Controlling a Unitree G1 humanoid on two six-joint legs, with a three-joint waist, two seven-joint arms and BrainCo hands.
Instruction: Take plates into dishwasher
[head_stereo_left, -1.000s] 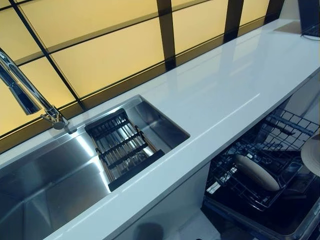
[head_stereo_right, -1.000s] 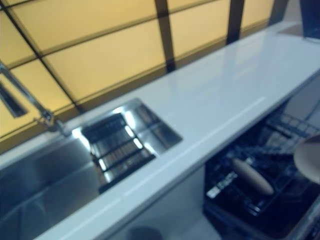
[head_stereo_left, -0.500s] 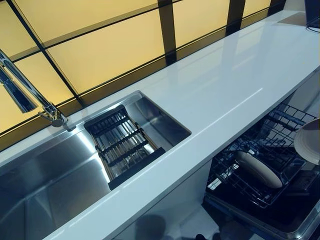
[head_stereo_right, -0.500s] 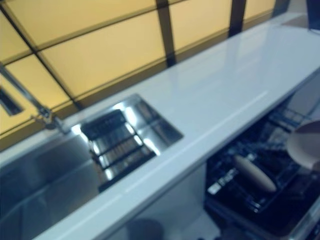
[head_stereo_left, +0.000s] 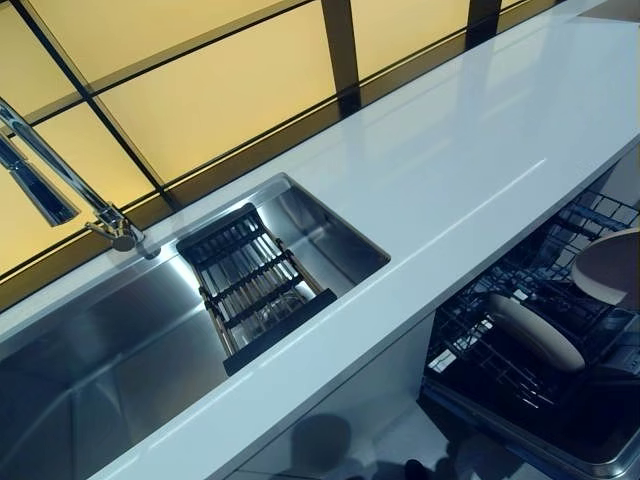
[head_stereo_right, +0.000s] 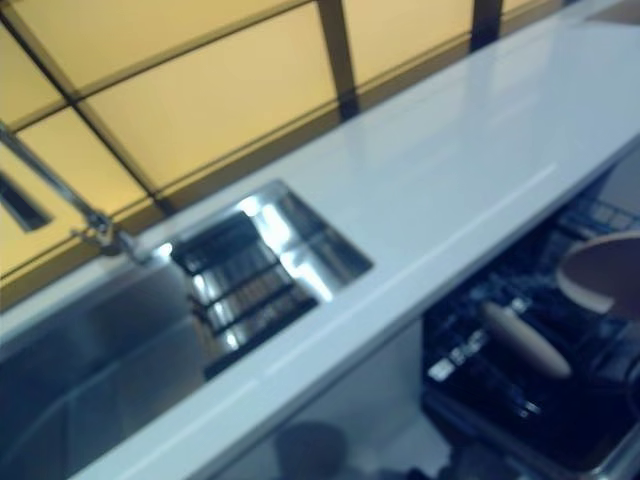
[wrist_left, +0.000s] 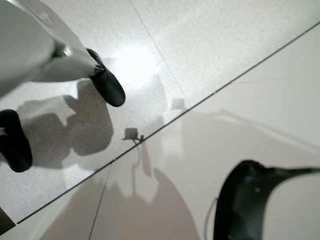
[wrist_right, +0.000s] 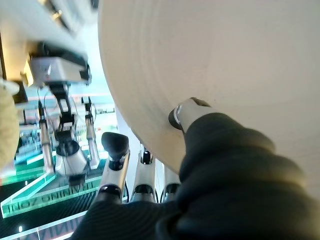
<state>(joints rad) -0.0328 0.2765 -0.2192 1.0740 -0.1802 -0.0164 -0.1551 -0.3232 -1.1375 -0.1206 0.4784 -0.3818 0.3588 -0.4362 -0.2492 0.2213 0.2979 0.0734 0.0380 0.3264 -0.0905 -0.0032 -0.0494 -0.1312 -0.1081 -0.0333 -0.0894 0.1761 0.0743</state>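
Right robot hand (wrist_right: 200, 165) grips a cream plate (head_stereo_left: 610, 268) above the open dishwasher rack (head_stereo_left: 520, 375), where another plate (head_stereo_left: 536, 332) stands. Left robot hand (wrist_left: 35, 60) open, empty, over the floor.

Desk (head_stereo_left: 470, 150) white, glossy. Sink (head_stereo_left: 110, 350) steel-grey with black slatted rack (head_stereo_left: 250, 290). Both plates (head_stereo_left: 535, 332) cream; dishwasher basket (head_stereo_left: 500, 370) dark wire.

Little print legible. Green strip (wrist_right: 50, 197) in right wrist view carries pale lettering, reversed, 'ZONE' readable. White label (head_stereo_left: 437, 360) on dishwasher rack (head_stereo_left: 520, 385): marks too small to read.
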